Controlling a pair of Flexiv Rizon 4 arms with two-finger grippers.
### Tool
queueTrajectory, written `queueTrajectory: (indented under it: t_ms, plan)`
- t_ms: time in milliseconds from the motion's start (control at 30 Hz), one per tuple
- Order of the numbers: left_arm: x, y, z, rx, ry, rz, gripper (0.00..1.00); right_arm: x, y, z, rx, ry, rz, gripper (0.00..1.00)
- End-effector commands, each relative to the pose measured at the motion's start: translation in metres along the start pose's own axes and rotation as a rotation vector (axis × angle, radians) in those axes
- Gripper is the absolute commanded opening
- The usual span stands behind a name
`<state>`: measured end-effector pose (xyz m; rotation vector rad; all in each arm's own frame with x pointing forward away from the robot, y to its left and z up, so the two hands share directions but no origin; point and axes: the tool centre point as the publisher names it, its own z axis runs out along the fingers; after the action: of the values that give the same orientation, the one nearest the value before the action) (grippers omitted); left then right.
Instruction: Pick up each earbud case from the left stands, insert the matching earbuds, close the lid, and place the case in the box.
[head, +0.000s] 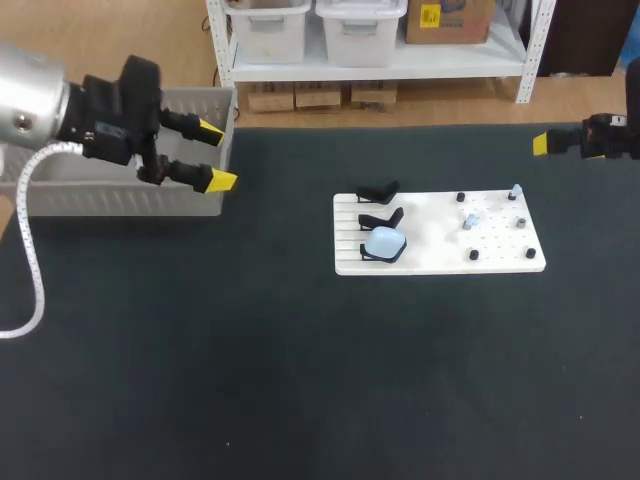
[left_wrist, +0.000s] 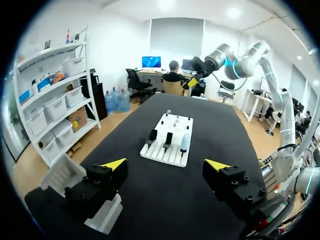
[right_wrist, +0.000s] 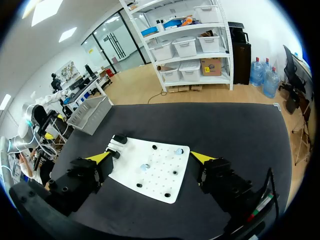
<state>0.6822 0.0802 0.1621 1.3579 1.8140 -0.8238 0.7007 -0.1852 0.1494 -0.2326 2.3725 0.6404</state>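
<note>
A grey box (head: 110, 195) sits at the left edge of the black table (head: 300, 380), just beside the left gripper (head: 216, 156), whose fingers are spread wide and empty. The right gripper (right_wrist: 151, 157) also gapes empty. A pale blue earbud case (head: 385, 241) rests on a stand at the left end of the white board (head: 440, 262), beside two bare black stands (head: 378, 191).

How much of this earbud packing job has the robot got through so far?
Two black stands are empty, so two cases are probably packed, though the grey box hides its inside. Nothing is in hand: the left gripper, by the box, and the right gripper are both open and empty. Left to do: the pale blue case and earbuds on the white board.
</note>
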Motion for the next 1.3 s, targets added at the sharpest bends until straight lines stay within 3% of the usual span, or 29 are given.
queueTrajectory:
  t_ms: [33, 267, 533, 833, 1300]
  plan:
    - [0.002, 0.005, 0.0, 0.098, -0.006, 0.003, 1.0, 0.0, 0.0, 0.0, 0.0, 0.0, 0.0, 1.0]
    - [0.002, 0.005, 0.0, 0.098, -0.006, 0.003, 1.0, 0.0, 0.0, 0.0, 0.0, 0.0, 0.0, 1.0]
    - [0.014, -0.019, 0.044, 0.208, -0.042, 0.095, 1.0, 0.0, 0.0, 0.0, 0.0, 0.0, 0.0, 1.0]
    - [0.017, -0.022, 0.085, 0.268, -0.053, 0.147, 1.0, 0.0, 0.0, 0.0, 0.0, 0.0, 0.0, 1.0]
    - [0.022, -0.025, 0.135, 0.276, -0.053, 0.121, 1.0, 0.0, 0.0, 0.0, 0.0, 0.0, 0.0, 1.0]
